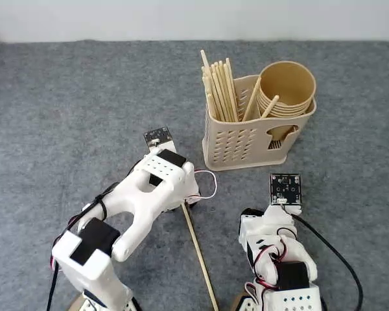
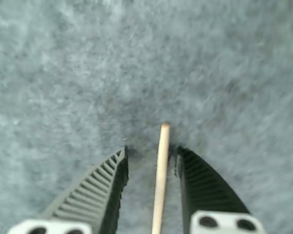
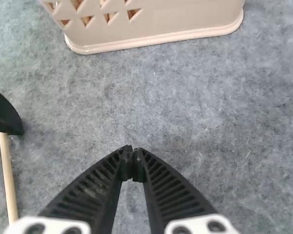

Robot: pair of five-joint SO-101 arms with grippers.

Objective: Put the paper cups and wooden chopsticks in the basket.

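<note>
One wooden chopstick [image 1: 200, 256] lies on the grey table [image 1: 65, 97], lower centre of the high view. Its upper end sits between the spread fingers of the left gripper [image 2: 152, 150]. The basket [image 1: 236, 146], upper right of centre, holds more chopsticks [image 1: 220, 91] and stacked paper cups [image 1: 288, 87]. The right gripper [image 3: 132, 151], lower right, is pressed together on nothing.

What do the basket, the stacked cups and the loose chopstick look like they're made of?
Basket: probably moulded plastic, matte beige, with smooth walls and regular cut-out slots. Stacked cups: likely paper, matte tan, with thin nested rims. Loose chopstick: apparently bare wood, pale and dull.
</note>
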